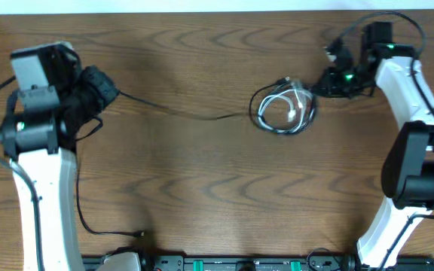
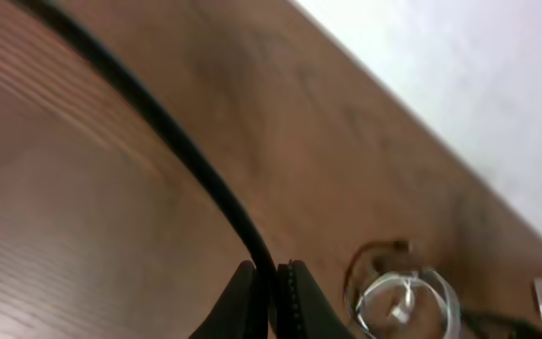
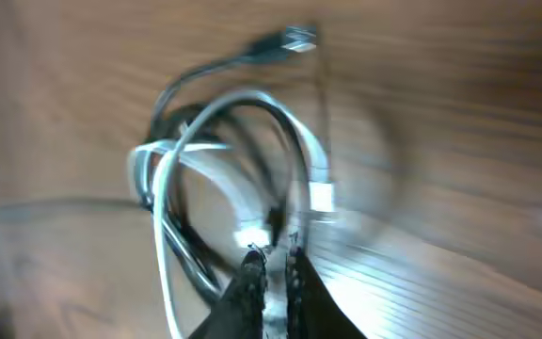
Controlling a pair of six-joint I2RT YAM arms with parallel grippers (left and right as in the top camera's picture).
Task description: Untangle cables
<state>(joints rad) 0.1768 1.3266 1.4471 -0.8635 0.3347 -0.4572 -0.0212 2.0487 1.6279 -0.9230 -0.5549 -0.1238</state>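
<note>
Mostly open table point(image 1: 202, 188); left claw point(image 2: 269, 278) pinches black cable point(image 2: 186, 153), right claw point(image 3: 273, 259) at coiled white cable point(image 3: 323, 196), grip unclear.

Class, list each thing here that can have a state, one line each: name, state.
black cable, one end stretched straight, rest looped in the tangle
white cable, coiled, tangled with the black cable
left fingers, shut on the black cable
right fingers, at the tangle, grip unclear

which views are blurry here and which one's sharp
Overhead: sharp and evenly lit, the white cable and black cable read clearly on the table. Left wrist: soft, the black cable close to the lens and the wood grain are smeared. Right wrist: worst, motion blur streaks the coiled cables.
</note>
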